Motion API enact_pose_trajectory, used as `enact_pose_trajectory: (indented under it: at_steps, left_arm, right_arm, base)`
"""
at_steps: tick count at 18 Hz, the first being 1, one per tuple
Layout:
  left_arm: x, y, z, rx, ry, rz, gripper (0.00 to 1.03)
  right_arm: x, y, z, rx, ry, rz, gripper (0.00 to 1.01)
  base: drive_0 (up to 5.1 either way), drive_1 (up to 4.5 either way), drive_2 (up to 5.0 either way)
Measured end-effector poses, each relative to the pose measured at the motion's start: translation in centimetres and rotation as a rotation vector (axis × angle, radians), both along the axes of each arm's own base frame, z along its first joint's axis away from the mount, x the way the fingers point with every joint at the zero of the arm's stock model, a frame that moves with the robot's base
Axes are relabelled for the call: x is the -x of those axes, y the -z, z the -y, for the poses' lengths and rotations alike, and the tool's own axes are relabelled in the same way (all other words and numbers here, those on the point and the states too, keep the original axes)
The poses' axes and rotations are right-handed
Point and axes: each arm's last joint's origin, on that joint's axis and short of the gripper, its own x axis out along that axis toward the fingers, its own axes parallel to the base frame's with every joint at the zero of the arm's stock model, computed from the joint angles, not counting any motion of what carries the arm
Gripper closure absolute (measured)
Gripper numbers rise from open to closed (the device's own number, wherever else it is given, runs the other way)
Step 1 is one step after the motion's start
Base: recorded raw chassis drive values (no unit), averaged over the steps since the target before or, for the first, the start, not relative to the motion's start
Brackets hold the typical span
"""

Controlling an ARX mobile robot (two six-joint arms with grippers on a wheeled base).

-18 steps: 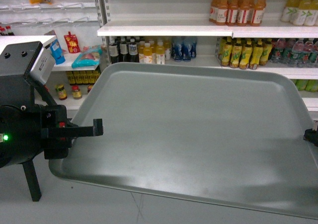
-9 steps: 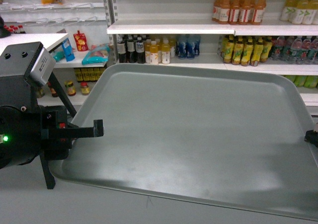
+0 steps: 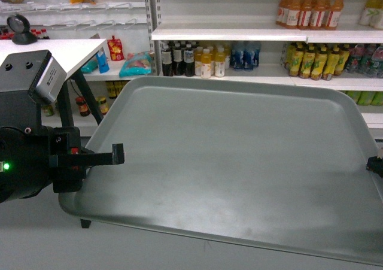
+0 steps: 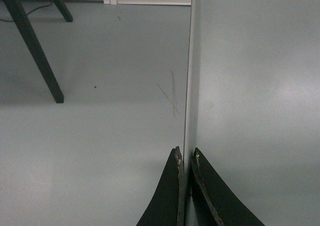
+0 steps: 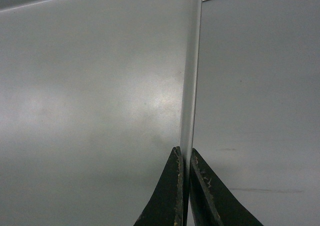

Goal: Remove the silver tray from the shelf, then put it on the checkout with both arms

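The tray (image 3: 239, 162) is off the shelf (image 3: 233, 35), held over the floor. Left pincer (image 4: 185, 158) and right pincer (image 5: 184, 156) each clamp a rim. The white worktop (image 3: 54, 49) still awaits it.

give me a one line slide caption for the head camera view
Both grippers, left gripper and right gripper, clamp opposite rims of the silver tray, held above the floor before stocked drink shelves.

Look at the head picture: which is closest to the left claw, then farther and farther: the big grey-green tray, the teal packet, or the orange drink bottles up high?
From the left claw:
1. Flat grey-green tray, clamped in it.
2. Teal packet, behind on a lower shelf, centre-left.
3. Orange drink bottles, top shelf, far right.
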Motion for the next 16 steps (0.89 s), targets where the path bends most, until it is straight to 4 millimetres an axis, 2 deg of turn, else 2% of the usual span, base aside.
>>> enact_pose_trajectory:
  at_steps: [16]
  left_arm:
    - [-0.02,0.01,-0.01,0.0,0.0,0.002,1.0]
  right_arm:
    - [-0.04,0.04,0.0,0.0,0.0,0.0,0.99]
  base:
    - [-5.0,2.46,2.5]
